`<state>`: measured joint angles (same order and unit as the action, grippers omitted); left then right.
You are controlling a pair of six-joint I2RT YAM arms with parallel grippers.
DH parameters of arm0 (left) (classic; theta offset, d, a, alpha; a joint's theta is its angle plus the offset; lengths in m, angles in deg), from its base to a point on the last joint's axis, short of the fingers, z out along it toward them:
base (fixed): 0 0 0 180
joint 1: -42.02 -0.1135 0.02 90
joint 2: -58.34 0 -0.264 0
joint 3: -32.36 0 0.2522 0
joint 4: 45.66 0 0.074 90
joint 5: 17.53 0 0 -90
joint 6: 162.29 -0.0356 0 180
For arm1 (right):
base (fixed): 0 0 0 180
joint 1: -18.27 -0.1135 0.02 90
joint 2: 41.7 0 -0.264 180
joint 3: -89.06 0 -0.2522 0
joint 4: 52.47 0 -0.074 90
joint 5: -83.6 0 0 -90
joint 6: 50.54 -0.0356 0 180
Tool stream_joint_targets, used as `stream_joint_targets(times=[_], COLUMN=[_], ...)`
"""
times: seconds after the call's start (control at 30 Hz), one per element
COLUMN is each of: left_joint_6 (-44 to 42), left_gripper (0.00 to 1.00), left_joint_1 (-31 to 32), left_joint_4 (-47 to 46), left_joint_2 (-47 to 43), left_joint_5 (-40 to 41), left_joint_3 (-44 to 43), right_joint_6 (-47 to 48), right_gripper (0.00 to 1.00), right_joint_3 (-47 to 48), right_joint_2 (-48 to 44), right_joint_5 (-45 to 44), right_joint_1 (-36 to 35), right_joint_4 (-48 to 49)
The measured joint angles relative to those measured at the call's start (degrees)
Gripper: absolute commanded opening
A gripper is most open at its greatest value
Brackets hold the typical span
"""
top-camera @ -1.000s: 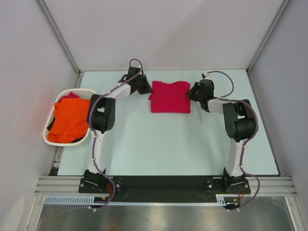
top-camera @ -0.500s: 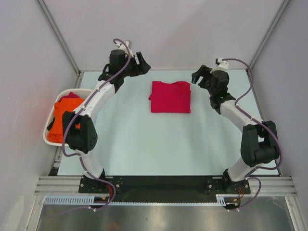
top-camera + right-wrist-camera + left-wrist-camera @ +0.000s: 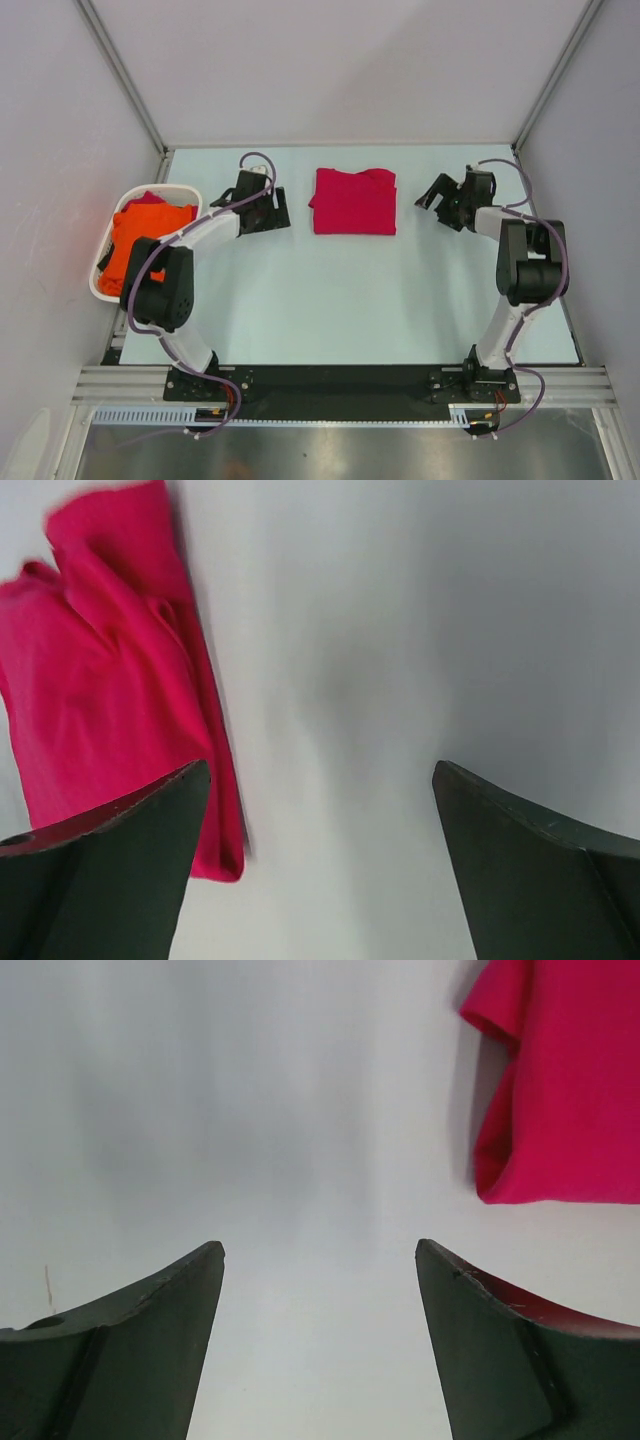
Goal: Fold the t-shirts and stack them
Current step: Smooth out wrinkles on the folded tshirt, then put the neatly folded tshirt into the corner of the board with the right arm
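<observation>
**Top external view.** The crimson t-shirt (image 3: pixel 353 200) lies folded into a neat rectangle towards 12 o'clock on the pale table (image 3: pixel 330 300). Neither arm touches it. The left gripper (image 3: pixel 272 210) sits near the shirt at its 9 o'clock, and the right gripper (image 3: pixel 438 194) is near at its 3 o'clock. Both have their jaws spread and nothing between them. The orange t-shirt (image 3: pixel 135 248) is heaped in the white oval basket (image 3: pixel 103 290) at the table's 9 o'clock edge. A scrap of magenta-red cloth shows at the basket's far rim.

The first fold looks finished, but the step in hand is probably still work on the crimson shirt. When the orange shirt's turn comes, the left arm is much the nearer. It should then swing towards 9 o'clock, keeping clear of the folded shirt so as not to ruffle it. It should pinch a single layer near the collar or a shoulder, not the whole heap.

**Left wrist view.** The left gripper (image 3: pixel 318 1248) points at bare table with its dark fingers (image 3: pixel 120 1350) well apart. The crimson shirt's folded edge shows at 2 o'clock, clear of the fingers.

**Right wrist view.** The right gripper (image 3: pixel 320 770) is likewise spread and empty. The crimson shirt lies at 9 to 10 o'clock, with a sleeve or collar slightly rumpled on top. The left finger overlaps the shirt's edge in this picture, and contact cannot be told here. That arm should lift before it travels, so it does not drag the cloth.
</observation>
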<state>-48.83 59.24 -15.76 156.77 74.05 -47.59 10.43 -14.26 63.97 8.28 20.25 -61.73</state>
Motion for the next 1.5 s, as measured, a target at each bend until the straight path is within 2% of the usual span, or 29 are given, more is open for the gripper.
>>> stream_joint_targets(times=[0.1, 0.4, 0.57, 0.77, 0.83, 0.87, 0.93, 0.97, 1.0, 1.03, 1.1, 1.27, 1.5], left_joint_6=[0.0, 0.9, 1.0, 1.0, 1.0, 1.0, 1.0, 1.0, 1.0, 1.0, 1.0, 1.0, 1.0], left_gripper=[0.84, 0.84, 0.84, 0.84, 0.84, 0.84, 0.84, 0.84, 0.84, 0.84, 0.84, 0.84, 0.84], left_joint_1=[0.0, 0.0, 0.0, 0.0, 0.0, 0.0, 0.0, 0.0, 0.0, 0.0, 0.0, 0.0, 0.0], left_joint_4=[0.8, -0.5, -0.6, -0.6, -0.6, -0.6, -0.5, -0.5, -0.5, -0.4, -0.2, 0.3, 1.0], left_joint_2=[-1.0, -2.2, -2.2, -2.4, -2.7, -2.9, -3.4, -3.7, -4.0, -4.3, -5.2, -7.3, -9.5], left_joint_5=[0.9, 1.0, 1.0, 1.0, 1.0, 1.0, 1.1, 1.2, 1.2, 1.3, 1.3, 1.3, 1.3], left_joint_3=[1.4, 1.6, 1.6, 1.7, 1.7, 1.7, 1.7, 1.7, 1.7, 1.7, 1.7, 1.7, 1.7], right_joint_6=[-2.2, -6.2, -6.3, -2.8, -1.2, -0.6, 1.0, 2.0, 2.8, 4.0, 5.0, 7.0, 8.1], right_gripper=[1.0, 1.0, 1.0, 0.97, 0.91, 0.85, 0.66, 0.32, 0.13, 0.06, 0.0, 0.0, 0.0], right_joint_3=[2.4, 7.9, 12.6, 22.2, 25.7, 27.1, 30.8, 33.0, 35.4, 37.7, 41.6, 50.0, 51.1], right_joint_2=[5.1, 12.6, 15.8, 18.9, 20.1, 20.5, 21.6, 22.5, 23.5, 24.6, 26.7, 29.8, 29.9], right_joint_5=[7.5, 20.9, 22.3, 18.0, 15.1, 13.8, 10.3, 8.2, 6.0, 3.8, 0.3, -7.7, -19.5], right_joint_1=[0.4, -1.4, -4.5, -10.2, -12.1, -12.7, -13.8, -14.4, -14.9, -15.3, -16.0, -17.8, -20.3], right_joint_4=[0.3, 4.2, 3.1, -7.6, -12.0, -13.8, -18.8, -22.0, -24.9, -27.7, -32.7, -42.4, -44.8])
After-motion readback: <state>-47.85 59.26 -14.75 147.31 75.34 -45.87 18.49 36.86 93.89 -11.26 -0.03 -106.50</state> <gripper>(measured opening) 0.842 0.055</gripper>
